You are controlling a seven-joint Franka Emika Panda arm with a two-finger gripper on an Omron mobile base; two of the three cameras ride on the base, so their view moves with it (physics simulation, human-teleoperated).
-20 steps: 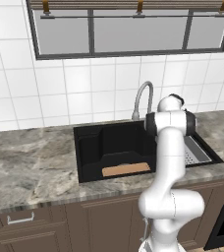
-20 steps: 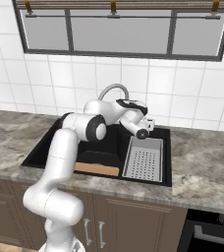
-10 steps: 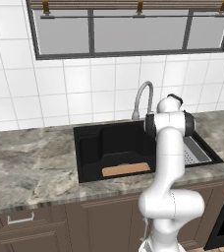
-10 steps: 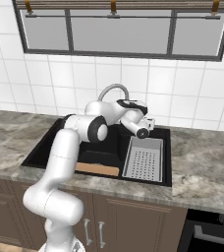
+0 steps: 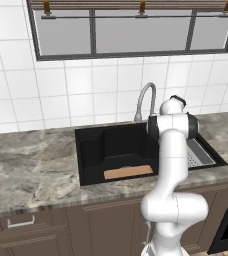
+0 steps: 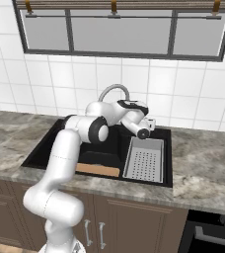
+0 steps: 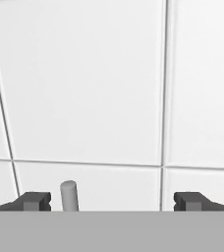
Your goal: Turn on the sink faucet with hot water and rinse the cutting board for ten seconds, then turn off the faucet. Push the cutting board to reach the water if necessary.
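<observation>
1. The board (image 5: 128,172) lies flat on the sink (image 5: 88,150) floor, against the front wall, near the middle of that wall.
2. The drain tray (image 6: 144,160) fills the right end of the sink, beside the board and apart from it.
3. The gripper (image 6: 148,124) hangs above the tray's back edge, near the sink's back rim, and points at the wall tiles (image 7: 84,83).
4. Its fingers (image 7: 35,202) stand wide apart and hold nothing.
5. In the hand view a short grey rod (image 7: 70,195) rises between the fingers, just beside the left one; whether they touch cannot be told.
6. The faucet (image 5: 145,102) rises from the back rim and arches over the basin, left of the gripper.
</observation>
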